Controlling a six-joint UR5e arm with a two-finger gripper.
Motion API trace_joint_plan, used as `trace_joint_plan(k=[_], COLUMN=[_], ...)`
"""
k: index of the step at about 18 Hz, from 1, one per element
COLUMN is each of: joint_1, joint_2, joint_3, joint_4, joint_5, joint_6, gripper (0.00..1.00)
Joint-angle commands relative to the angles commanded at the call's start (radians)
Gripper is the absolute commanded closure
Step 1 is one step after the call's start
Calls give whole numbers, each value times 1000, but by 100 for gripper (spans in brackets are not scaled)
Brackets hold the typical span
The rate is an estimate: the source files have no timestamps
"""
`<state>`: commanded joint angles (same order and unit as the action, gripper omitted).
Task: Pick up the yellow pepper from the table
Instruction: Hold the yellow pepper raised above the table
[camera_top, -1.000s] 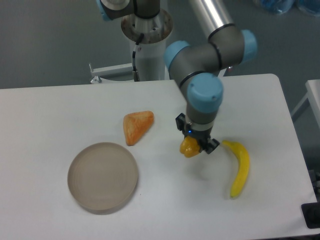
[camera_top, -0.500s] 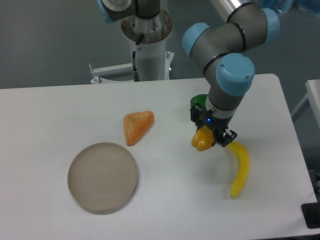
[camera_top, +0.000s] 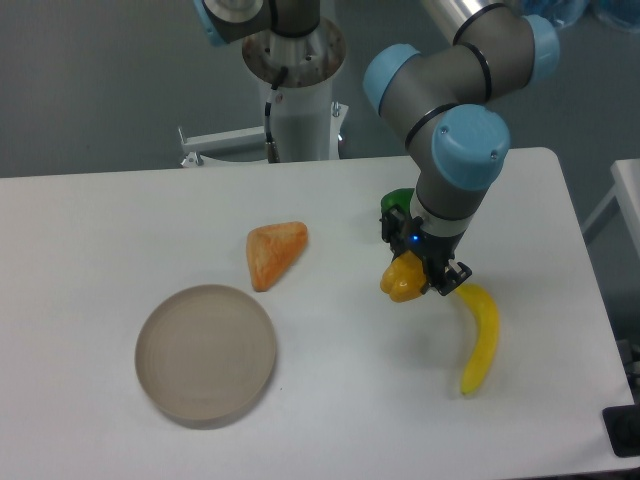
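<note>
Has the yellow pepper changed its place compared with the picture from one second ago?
Yes. The yellow pepper, held in the end effector, has shifted right, toward the top of the banana, and slightly up.

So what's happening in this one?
The arm's gripper is shut on the yellow pepper and holds it near the banana, apparently lifted off the white table. A green object peeks out behind the wrist. The orange wedge and the round dish lie untouched on the left side of the picture.
</note>
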<state>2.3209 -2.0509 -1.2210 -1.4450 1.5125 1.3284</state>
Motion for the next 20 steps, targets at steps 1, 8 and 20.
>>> trace_joint_plan(k=[1,8,20], joint_1=[0,0,-3], joint_2=[0,0,2], joint_3=[0,-3,-6], joint_4=[2,2,3], joint_5=[0,-3,37], joint_6=[0,0,0], gripper=[65,65,64])
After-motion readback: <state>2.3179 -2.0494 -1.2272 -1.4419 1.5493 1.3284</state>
